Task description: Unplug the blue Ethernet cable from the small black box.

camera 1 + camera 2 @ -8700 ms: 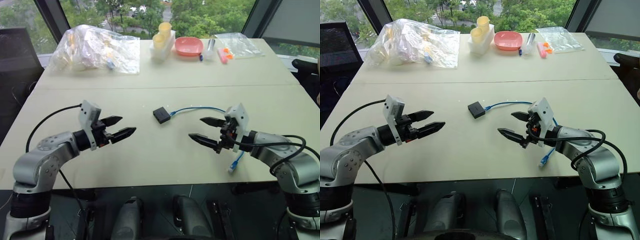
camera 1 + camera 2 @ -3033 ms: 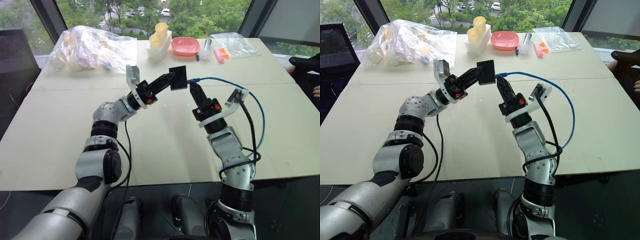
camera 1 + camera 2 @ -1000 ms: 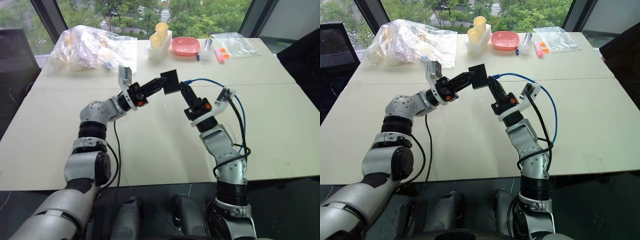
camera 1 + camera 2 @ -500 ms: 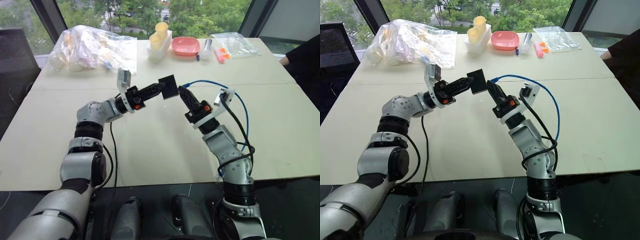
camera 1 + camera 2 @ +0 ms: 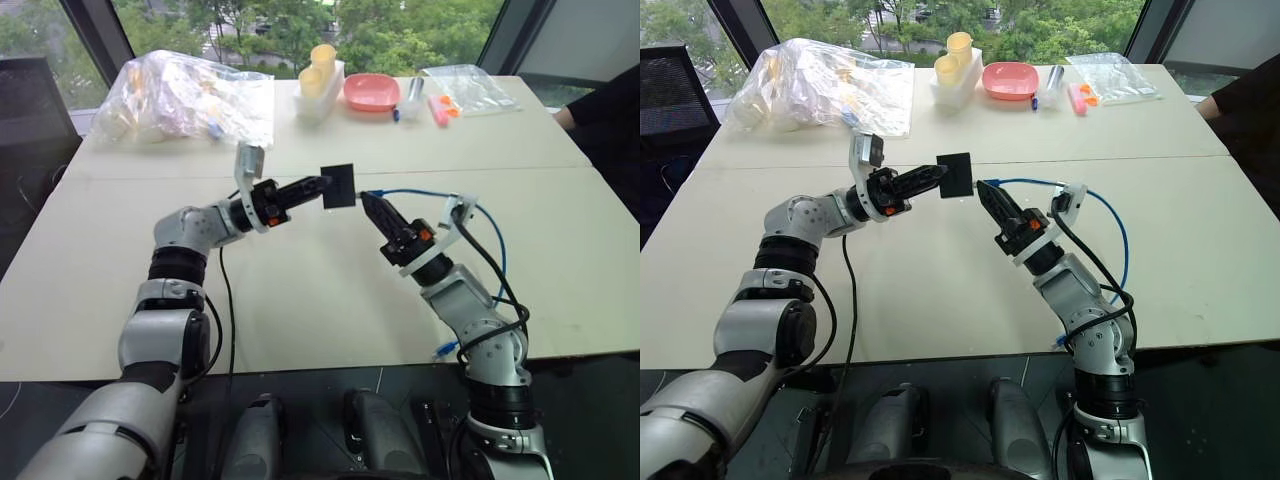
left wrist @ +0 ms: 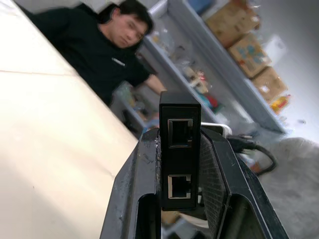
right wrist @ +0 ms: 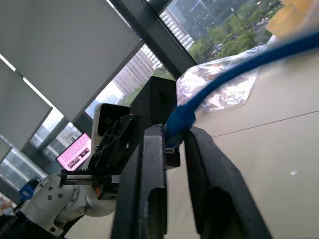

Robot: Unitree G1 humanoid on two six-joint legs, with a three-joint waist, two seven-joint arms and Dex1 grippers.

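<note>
Left fingers [image 5: 318, 184] clamped on small black box [image 5: 338, 186], both ports empty, right fingers [image 7: 172, 149] loosely around blue Ethernet cable [image 7: 234, 69] plug, just beside box

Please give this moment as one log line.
left end effector: shut on small black box | blue Ethernet cable: plug still in box, at right end effector

surface [image 5: 300, 290]: pale, two joined tops
far edge: bag [image 5: 185, 95], cups [image 5: 322, 70], pink bowl [image 5: 372, 92], pouch [image 5: 468, 85]

small black box [image 5: 338, 186] above table [image 5: 300, 290], left of blue Ethernet cable [image 5: 420, 192]
</note>
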